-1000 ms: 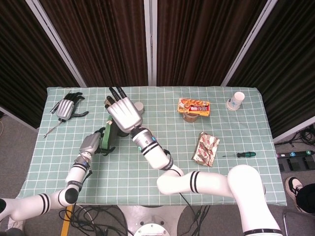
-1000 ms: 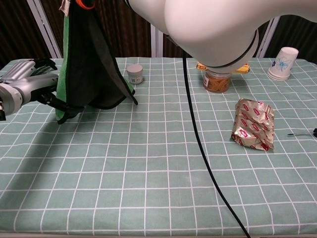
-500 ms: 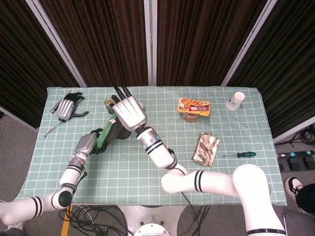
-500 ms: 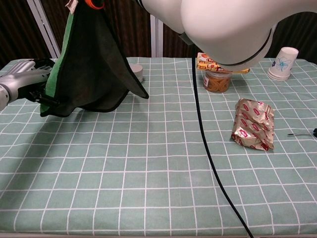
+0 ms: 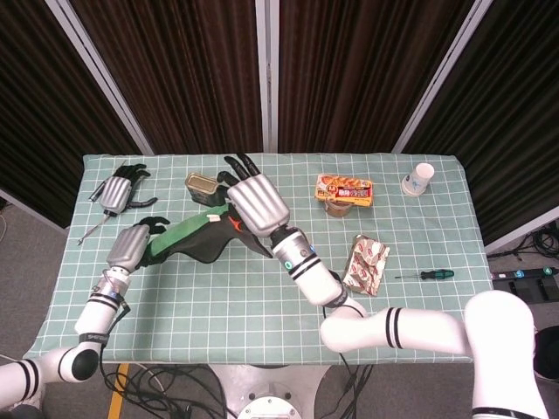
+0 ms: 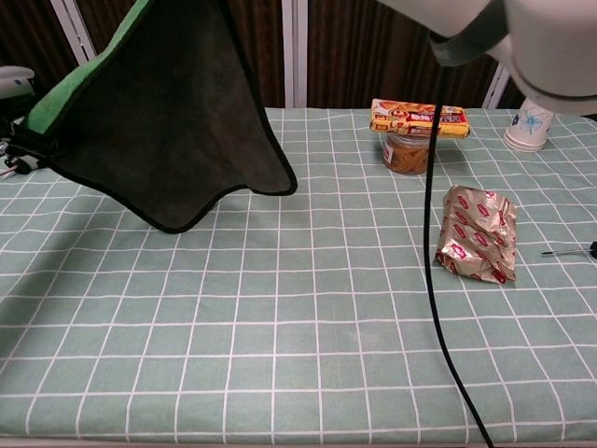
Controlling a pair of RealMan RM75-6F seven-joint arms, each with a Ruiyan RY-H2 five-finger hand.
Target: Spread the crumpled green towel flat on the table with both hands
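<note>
- The green towel (image 5: pixel 194 237) hangs stretched between my two hands above the left part of the table (image 5: pixel 262 305); in the chest view (image 6: pixel 168 121) it is lifted off the cloth, its dark underside facing the camera and two lower corners drooping free.
- My left hand (image 5: pixel 133 245) grips the towel's left end, fingers curled over the edge; in the chest view only a sliver of it shows at the left border.
- My right hand (image 5: pixel 256 202) holds the towel's right end, raised above the table, with the fingers pointing to the far side; the grip itself sits under the palm and I cannot see it directly.
- Far of the towel, just beside my right hand, lies a small olive tin (image 5: pixel 201 186).
- At the far left corner rests a spare robot hand (image 5: pixel 118 189), with a thin tool (image 5: pixel 90 229) lying near it.
- Right of centre stands a jar (image 6: pixel 408 152) with a yellow snack pack (image 6: pixel 419 118) laid across its top.
- Nearer and to the right lies a crumpled foil packet (image 6: pixel 477 232).
- A green-handled screwdriver (image 5: pixel 425 275) lies further right, apart from the packet.
- A white paper cup (image 5: pixel 418 178) stands at the far right corner.
- The table is covered with a green checked cloth.
</note>
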